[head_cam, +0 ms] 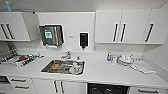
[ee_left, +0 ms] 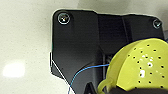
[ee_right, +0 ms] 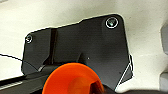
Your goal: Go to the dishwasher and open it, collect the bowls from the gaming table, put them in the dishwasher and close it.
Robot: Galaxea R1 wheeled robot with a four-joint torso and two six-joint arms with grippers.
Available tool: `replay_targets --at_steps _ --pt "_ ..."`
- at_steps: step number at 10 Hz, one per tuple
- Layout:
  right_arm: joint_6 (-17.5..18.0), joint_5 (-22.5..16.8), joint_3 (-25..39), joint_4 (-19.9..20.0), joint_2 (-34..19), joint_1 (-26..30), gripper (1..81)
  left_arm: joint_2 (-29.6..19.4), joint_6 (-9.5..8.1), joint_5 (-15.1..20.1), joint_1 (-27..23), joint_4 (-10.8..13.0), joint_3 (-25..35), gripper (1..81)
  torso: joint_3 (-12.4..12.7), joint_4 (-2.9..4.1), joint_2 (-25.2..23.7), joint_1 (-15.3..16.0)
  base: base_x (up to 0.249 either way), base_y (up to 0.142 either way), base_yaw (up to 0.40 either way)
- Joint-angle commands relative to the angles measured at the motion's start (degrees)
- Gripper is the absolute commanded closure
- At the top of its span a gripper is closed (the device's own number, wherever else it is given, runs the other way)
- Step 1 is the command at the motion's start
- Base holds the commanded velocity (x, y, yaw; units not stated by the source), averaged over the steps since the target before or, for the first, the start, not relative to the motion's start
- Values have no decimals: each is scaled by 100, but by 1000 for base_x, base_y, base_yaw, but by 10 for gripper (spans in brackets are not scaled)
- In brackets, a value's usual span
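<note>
Dishwasher (head_cam: pixel 108 89) stands open under the white counter (head_cam: pixel 105 71), right of the sink (head_cam: pixel 63 67). A yellow bowl (ee_left: pixel 140 67) and an orange bowl (ee_right: pixel 71 78) show near the wrists; whether fingers grip them, I cannot tell.

No text, brand, number or sign can be read anywhere. The dispenser (head_cam: pixel 51 35) on the wall carries a green-and-white label (head_cam: pixel 48 33) whose wording is too blurred to make out, and a small pale tag (head_cam: pixel 71 37) beside it on the wall is equally illegible.
</note>
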Motion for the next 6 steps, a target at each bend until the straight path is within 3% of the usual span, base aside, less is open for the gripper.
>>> replay_targets --at_steps 1,6 --pt "-12 -276 13 -42 -83 271 811 -35 40 359 -294 -10 -14 811 0 0 0 0 97 0 0" --pt "-3 -276 13 -15 -83 271 811 -35 40 359 -285 -27 -14 811 0 0 0 -1 99 0 0"
